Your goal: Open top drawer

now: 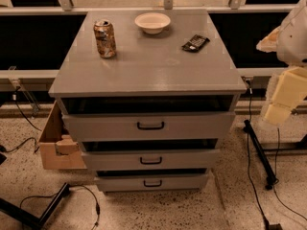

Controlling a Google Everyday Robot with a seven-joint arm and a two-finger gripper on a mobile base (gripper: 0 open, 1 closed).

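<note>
The top drawer [192,127] is the widest grey front of the cabinet, just under the cabinet top [153,66]. Its small black bar handle [150,125] sits at the centre. A dark gap shows between the drawer front and the cabinet top. My gripper [280,102] is the cream-coloured piece at the right edge of the camera view. It hangs well above the top drawer, to the right of the cabinet and apart from it, well away from the handle.
On the cabinet top stand a drink can [105,38], a white bowl [152,22] and a black snack packet [195,42]. Two narrower drawers [151,160] lie below. A cardboard box [53,145] sits left of the cabinet. Cables and a black stand leg [259,152] lie on the floor.
</note>
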